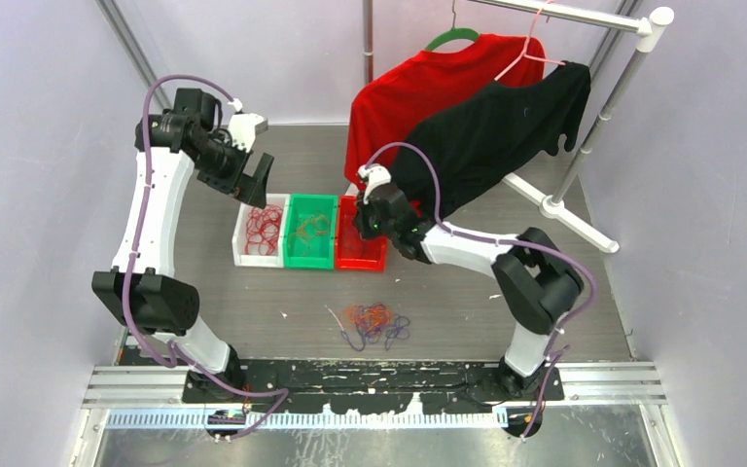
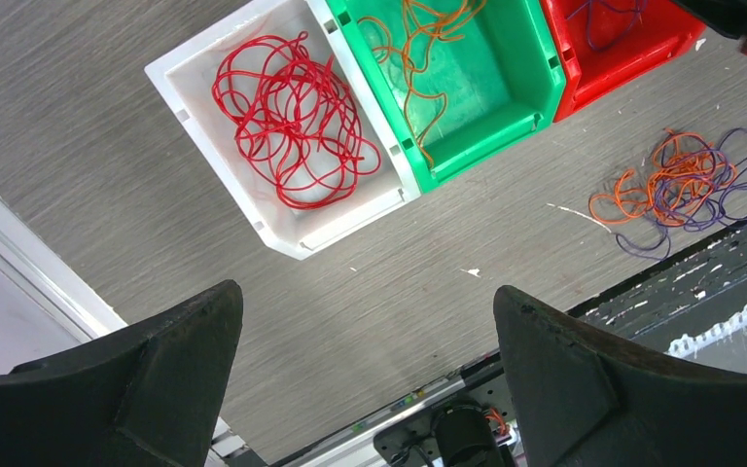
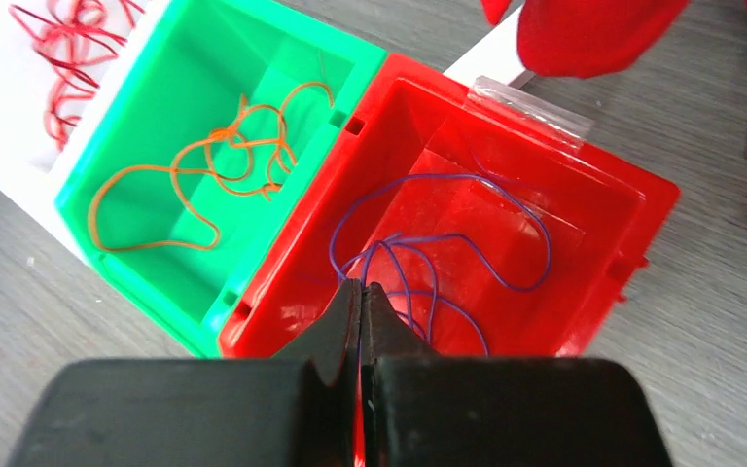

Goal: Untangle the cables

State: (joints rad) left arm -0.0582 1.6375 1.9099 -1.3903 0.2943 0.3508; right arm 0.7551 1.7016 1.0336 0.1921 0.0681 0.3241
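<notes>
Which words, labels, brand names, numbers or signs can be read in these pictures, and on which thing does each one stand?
None can be read. The white bin, green bin, red bin, red shirt and black shirt show no print. The clear tape on the red bin's rim looks blank.

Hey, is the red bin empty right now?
Not empty: the red bin holds loops of purple cable, plain in the right wrist view.

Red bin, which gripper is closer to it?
Right. The right gripper sits shut directly over the red bin; the left gripper hovers open near the white bin, past the green bin.
</notes>
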